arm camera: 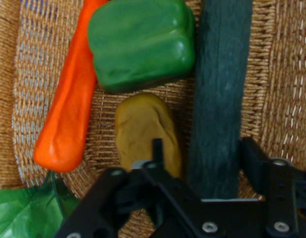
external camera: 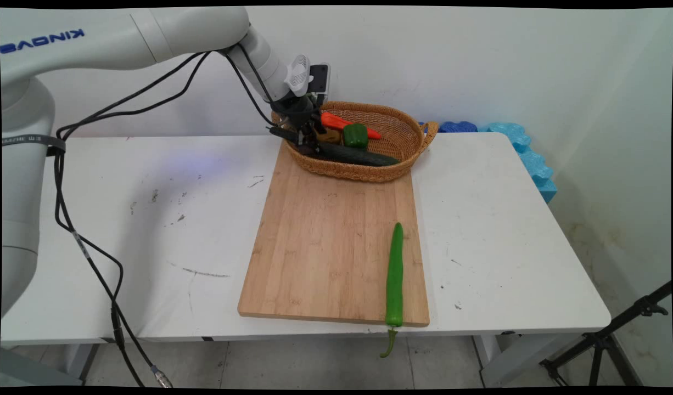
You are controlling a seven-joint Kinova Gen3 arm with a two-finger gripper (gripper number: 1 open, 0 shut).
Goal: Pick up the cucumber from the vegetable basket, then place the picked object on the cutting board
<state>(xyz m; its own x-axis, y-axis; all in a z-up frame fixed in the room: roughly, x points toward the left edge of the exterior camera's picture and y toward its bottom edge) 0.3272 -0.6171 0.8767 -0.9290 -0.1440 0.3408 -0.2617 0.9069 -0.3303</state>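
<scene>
Hand view: the hand (arm camera: 200, 163) is seen down inside the wicker basket (arm camera: 279, 74), its two fingers close to the dark green cucumber (arm camera: 220, 94). The fingers are shut, but whether they press on it cannot be told.

Next to the potato a green bell pepper (arm camera: 140, 42) is seen, with an orange carrot (arm camera: 69, 114) just beside it and a green leaf (arm camera: 24, 213) in the corner.

Main view: the basket is placed at the far end of the wooden cutting board (external camera: 325, 241) on the table (external camera: 150, 219). A long green chili pepper (external camera: 394, 274) is laid along the board's right edge, its stem hanging over the table's near edge, well apart from the hand.
</scene>
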